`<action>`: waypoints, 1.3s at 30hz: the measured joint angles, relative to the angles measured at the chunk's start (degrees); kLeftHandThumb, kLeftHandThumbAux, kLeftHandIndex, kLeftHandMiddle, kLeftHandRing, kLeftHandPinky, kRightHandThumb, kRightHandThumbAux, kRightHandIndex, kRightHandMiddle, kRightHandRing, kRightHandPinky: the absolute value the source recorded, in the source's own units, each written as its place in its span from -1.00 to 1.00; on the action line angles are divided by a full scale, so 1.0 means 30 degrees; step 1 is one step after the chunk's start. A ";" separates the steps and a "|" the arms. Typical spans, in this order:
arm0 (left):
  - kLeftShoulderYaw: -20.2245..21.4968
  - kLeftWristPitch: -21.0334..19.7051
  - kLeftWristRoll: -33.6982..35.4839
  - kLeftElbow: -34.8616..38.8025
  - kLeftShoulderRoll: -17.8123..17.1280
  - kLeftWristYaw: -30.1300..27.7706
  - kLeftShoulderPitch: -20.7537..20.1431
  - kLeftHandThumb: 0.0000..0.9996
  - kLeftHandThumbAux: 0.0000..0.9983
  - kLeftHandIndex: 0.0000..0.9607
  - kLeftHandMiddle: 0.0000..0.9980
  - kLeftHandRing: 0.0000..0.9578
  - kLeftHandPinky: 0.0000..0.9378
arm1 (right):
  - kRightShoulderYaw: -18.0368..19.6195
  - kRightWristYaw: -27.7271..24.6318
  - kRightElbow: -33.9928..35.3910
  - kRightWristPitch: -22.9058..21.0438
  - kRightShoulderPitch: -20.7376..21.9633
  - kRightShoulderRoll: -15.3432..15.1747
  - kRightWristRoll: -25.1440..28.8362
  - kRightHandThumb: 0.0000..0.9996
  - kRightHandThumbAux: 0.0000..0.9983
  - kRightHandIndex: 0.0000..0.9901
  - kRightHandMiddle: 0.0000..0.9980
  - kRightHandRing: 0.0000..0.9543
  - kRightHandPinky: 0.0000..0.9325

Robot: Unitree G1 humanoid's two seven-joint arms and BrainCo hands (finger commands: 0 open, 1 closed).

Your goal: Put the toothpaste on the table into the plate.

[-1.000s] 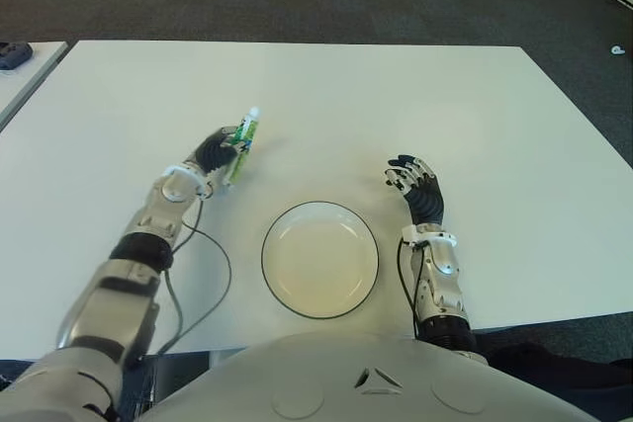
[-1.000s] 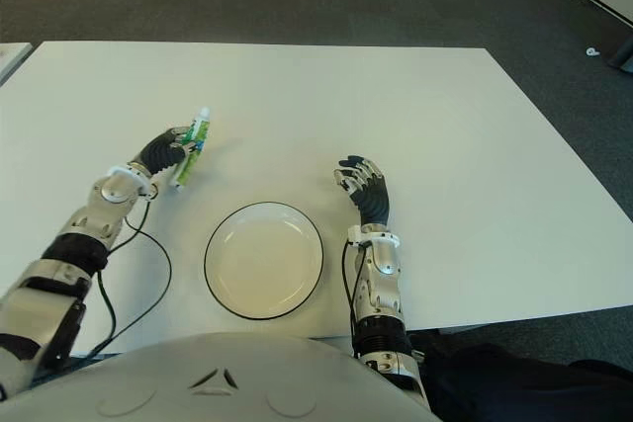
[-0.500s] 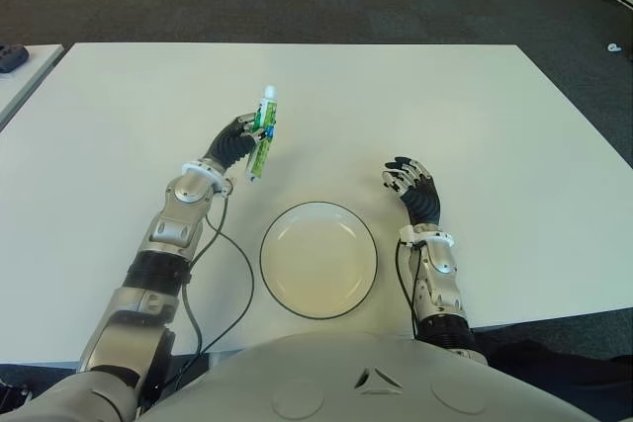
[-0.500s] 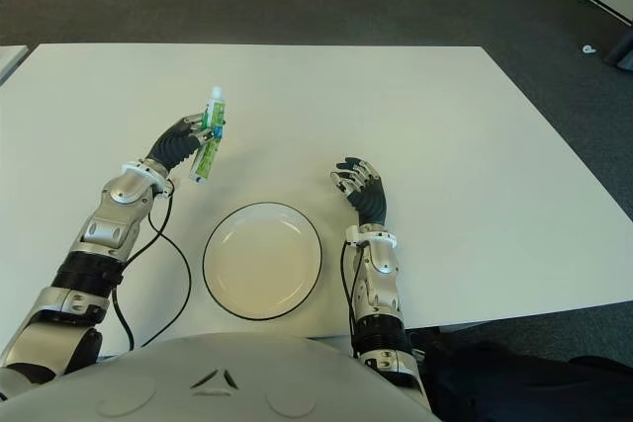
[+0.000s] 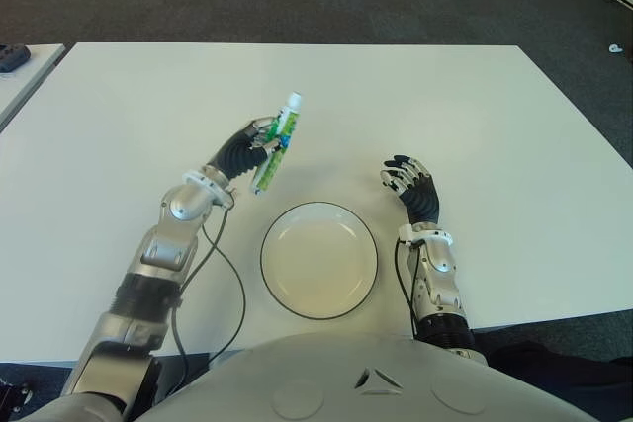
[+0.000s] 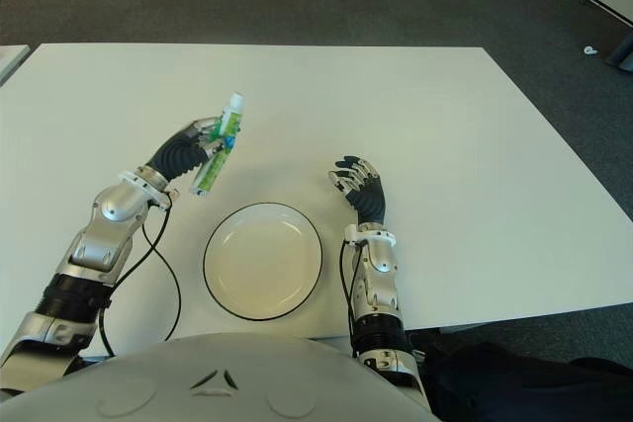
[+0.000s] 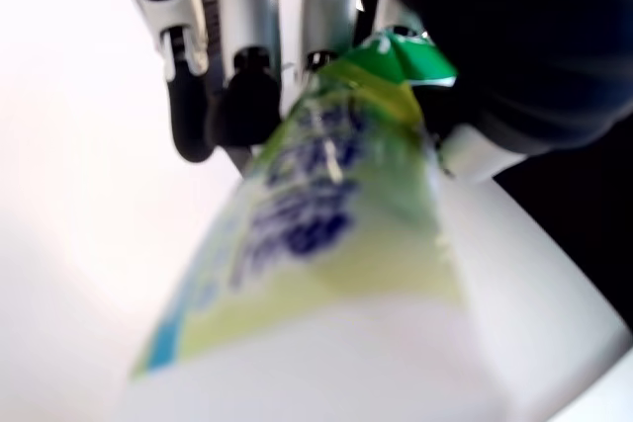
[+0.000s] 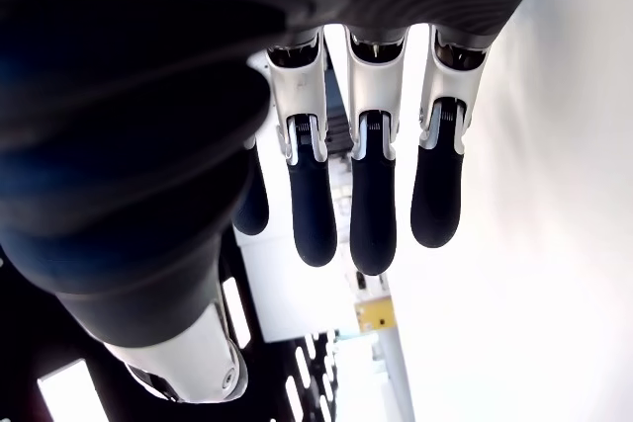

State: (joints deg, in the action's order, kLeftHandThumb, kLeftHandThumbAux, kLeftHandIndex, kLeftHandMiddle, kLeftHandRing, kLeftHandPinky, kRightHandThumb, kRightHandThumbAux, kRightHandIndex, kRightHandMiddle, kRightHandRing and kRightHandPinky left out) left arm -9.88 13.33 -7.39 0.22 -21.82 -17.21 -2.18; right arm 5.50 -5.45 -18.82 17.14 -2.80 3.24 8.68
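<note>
The left hand (image 5: pixel 240 152) has its dark fingers (image 7: pixel 249 96) curled round the toothpaste (image 5: pixel 276 141), a green and white tube held clear of the white counter (image 5: pixel 495 106). The tube is tilted, its white cap end pointing up and away toward about 1 o'clock and its flat end toward 7 o'clock. Seen from the head, hand and tube show at about 11 o'clock from the plate (image 5: pixel 318 259), just beyond its rim and not over it. The plate is a round white dish with a dark edge, lying on the counter near the robot's body, with nothing in it. A black cable (image 5: pixel 220 274) loops from the left forearm across the counter at the plate's 9 o'clock side. The right hand (image 5: pixel 414 189) shows at about 2 o'clock from the plate, just beside its rim, fingers (image 8: pixel 373 205) loosely extended, holding nothing.
</note>
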 measured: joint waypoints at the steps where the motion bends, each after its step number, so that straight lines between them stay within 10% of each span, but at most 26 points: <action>1: -0.0112 0.0509 -0.0185 -0.0001 -0.0133 -0.0105 0.0063 0.41 0.43 -0.08 0.70 0.73 0.79 | -0.0020 0.0010 0.0063 -0.0014 0.0000 0.0004 -0.0005 -0.66 0.71 -0.35 -0.18 -0.07 -0.01; 29: -0.2378 1.4757 -0.7623 -0.3466 -0.4194 -0.0622 -0.0887 0.41 0.43 -0.08 0.72 0.79 0.85 | -0.0057 -0.0162 0.0270 0.0003 -0.0130 0.0001 0.0047 -0.67 0.68 -0.36 -0.18 -0.07 -0.01; 39: -0.2224 1.6405 -1.3258 -0.3114 -0.4717 0.2657 -0.0929 0.41 0.43 -0.08 0.75 0.83 0.88 | -0.0051 -0.0296 0.0267 0.0007 -0.0134 -0.0011 0.0090 -0.67 0.67 -0.38 -0.19 -0.08 -0.02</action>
State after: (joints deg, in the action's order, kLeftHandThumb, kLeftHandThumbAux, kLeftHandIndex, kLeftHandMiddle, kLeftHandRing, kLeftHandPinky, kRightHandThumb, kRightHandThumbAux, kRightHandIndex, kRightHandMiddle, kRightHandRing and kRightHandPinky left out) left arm -16.55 62.54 -47.17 -9.12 -35.97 -9.24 -4.96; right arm 5.34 -6.33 -18.02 17.16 -3.21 3.20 8.95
